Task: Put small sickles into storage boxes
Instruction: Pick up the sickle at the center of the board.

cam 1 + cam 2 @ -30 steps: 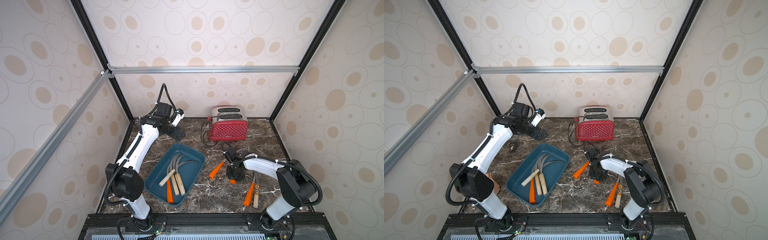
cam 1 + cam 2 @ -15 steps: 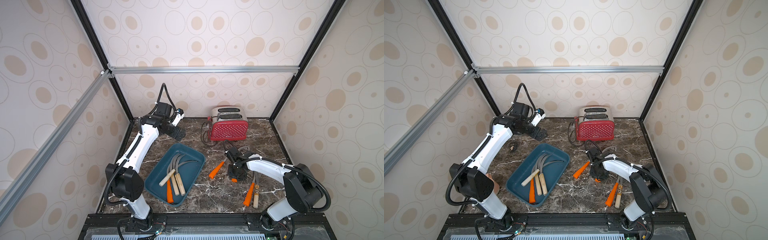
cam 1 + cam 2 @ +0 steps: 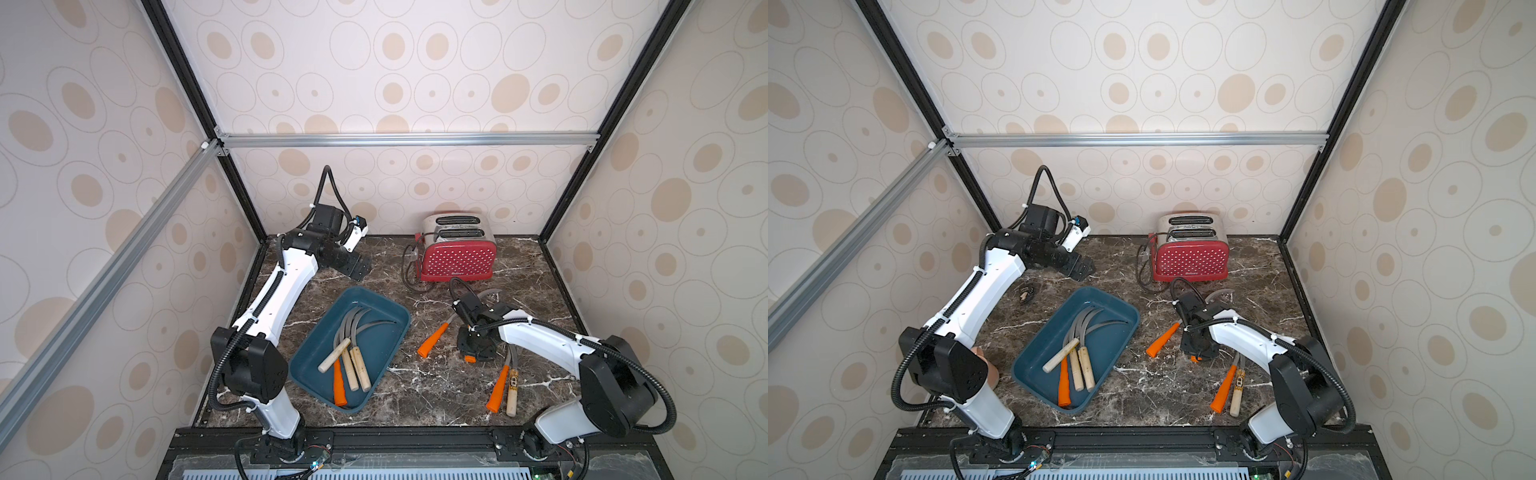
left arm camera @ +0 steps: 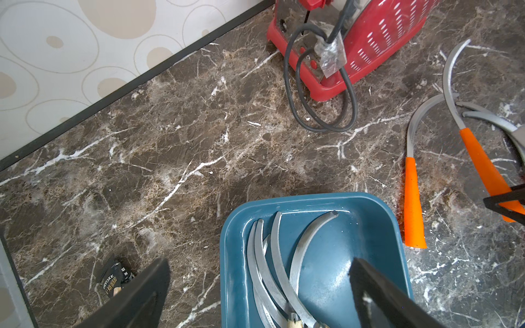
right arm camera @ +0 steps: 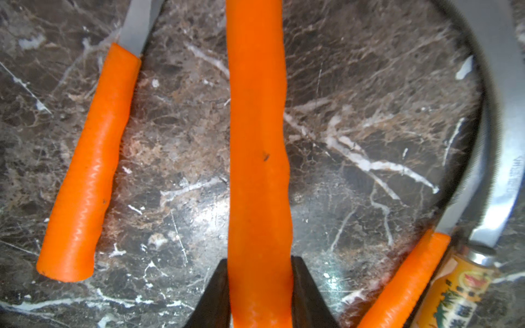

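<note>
Right elbow (image 3: 611,374) swung outward, right gripper (image 5: 260,259) clamping orange-handled sickle (image 5: 257,142), left gripper (image 4: 260,261) wide open, empty, packet (image 4: 113,279) reading DRYCAKE

The worktop (image 3: 415,399) is dark brown marble veined with white. At its back edge stands a red polka-dot toaster (image 3: 457,257), with its black cord (image 3: 409,266) looped on the stone beside it. A teal tray (image 3: 324,332) lies at an angle left of centre. Just right of the tray lies a loose orange-handled sickle (image 3: 432,345). Nearer the front, a second orange-handled sickle (image 3: 497,392) and a wooden-handled sickle (image 3: 512,392) lie side by side. A small dark packet (image 3: 1025,292) lies near the left edge.
</note>
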Tool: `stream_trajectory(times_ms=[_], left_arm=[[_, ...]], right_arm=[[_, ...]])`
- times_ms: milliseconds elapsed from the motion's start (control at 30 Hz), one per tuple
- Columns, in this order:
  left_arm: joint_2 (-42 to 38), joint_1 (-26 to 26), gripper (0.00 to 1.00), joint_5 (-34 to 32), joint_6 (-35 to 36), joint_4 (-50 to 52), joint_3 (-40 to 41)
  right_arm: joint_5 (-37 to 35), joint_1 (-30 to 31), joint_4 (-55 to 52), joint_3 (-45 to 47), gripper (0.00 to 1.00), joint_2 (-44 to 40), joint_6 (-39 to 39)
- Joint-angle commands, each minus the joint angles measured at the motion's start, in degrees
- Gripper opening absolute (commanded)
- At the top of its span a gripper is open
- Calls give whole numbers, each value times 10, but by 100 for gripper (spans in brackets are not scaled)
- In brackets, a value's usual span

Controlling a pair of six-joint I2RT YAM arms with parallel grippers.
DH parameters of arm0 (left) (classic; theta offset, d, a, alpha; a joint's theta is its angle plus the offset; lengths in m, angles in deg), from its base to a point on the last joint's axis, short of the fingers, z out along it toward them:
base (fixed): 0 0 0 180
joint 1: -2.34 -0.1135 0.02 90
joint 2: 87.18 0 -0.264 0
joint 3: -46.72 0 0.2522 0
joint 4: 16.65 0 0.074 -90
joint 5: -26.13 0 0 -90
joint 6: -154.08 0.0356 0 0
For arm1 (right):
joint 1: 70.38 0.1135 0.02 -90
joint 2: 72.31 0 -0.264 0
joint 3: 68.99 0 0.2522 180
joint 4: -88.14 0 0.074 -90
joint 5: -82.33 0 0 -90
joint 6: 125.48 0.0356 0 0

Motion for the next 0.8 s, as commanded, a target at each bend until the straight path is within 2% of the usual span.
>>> stream_trajectory(times_ms=[0,767], left_arm=[[-2,2,99,-5,-7,-4,-28],[1,1,99,-7,-8,-3,-30]], right_arm=[[-13,5,-15,-12,2,-13,3],[-27,8,-32,-6,2,-31,13]])
